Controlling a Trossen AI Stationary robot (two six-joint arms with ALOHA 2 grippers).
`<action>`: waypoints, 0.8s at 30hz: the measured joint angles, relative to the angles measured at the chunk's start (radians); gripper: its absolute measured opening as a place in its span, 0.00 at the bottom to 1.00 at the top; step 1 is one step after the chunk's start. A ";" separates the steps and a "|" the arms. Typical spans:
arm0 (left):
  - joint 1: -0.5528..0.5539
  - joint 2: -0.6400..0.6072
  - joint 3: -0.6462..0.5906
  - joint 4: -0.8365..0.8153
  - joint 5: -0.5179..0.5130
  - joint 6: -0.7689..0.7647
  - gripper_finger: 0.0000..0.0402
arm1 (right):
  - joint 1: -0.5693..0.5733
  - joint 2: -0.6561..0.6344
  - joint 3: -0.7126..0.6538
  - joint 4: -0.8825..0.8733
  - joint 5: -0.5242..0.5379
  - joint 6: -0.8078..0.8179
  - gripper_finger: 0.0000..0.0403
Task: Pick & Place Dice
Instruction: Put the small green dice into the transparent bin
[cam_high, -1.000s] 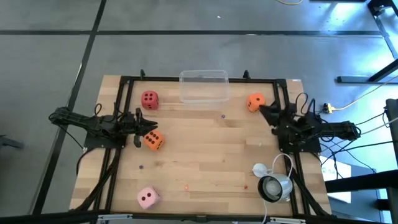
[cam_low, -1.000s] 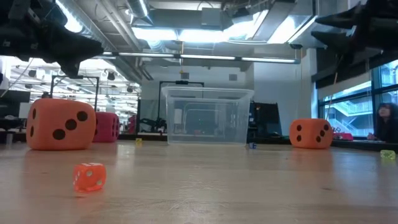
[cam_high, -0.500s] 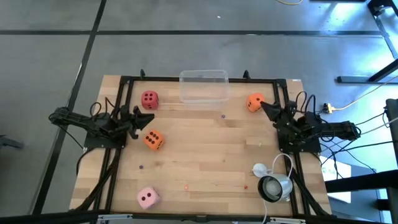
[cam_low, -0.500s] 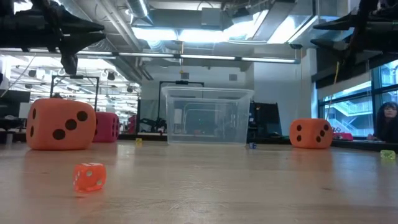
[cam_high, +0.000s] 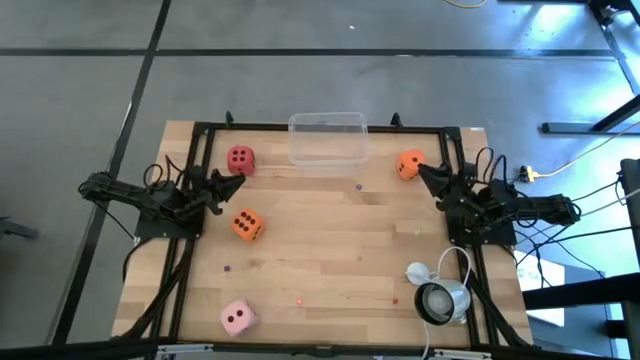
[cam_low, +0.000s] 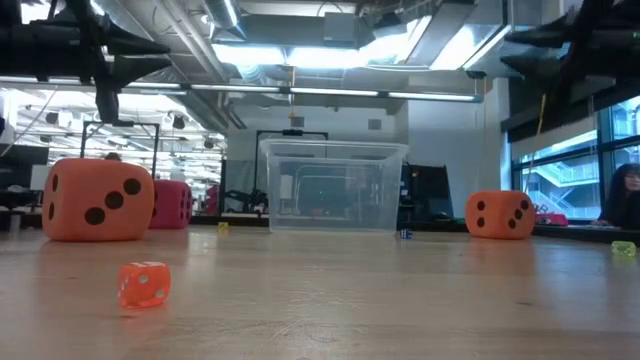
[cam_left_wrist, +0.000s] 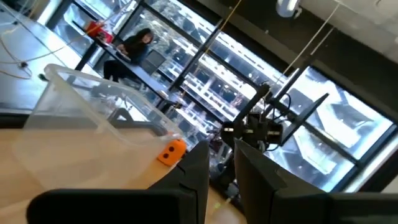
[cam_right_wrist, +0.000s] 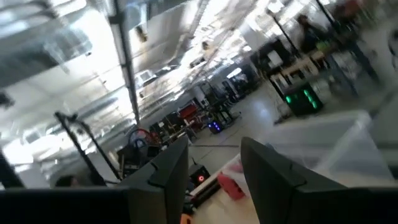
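The left gripper (cam_high: 232, 188) hung above the left side of the wooden surface (cam_high: 330, 260), near but not touching the orange die (cam_high: 246, 225) that lay just in front of it. In the left wrist view its fingers (cam_left_wrist: 196, 177) stood a little apart with a narrow gap and held nothing. The right gripper (cam_high: 428, 177) waited at the right edge, close to the second orange die (cam_high: 410, 164); its fingers (cam_right_wrist: 168, 168) were spread and empty too.

The red die (cam_high: 240, 159) sat at the far left, beside the clear plastic container (cam_high: 328, 138) at the far edge of the surface. The pale pink die (cam_high: 238, 318) lay alone near the front edge, well apart from both arms. All four dice were on the wood and none was in the container, so the task looked to be at its beginning.

The step in hand was probably to take the red die with the left arm. To do it well, the fingers should open wider than the cube, come straight down over two flat opposite faces, and close gently, because the cube seemed soft and could squeeze out or roll if it was pinched at a corner.
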 joint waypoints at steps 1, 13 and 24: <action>0.000 0.000 0.000 0.005 0.001 -0.008 0.17 | 0.000 0.007 0.020 -0.004 -0.003 -0.046 0.37; 0.051 0.111 0.119 -0.067 0.072 -0.038 0.23 | 0.000 0.297 0.584 -0.766 0.036 -0.245 0.37; 0.077 0.394 0.442 -0.302 0.161 0.210 0.49 | 0.000 0.665 1.012 -1.359 -0.026 0.182 0.47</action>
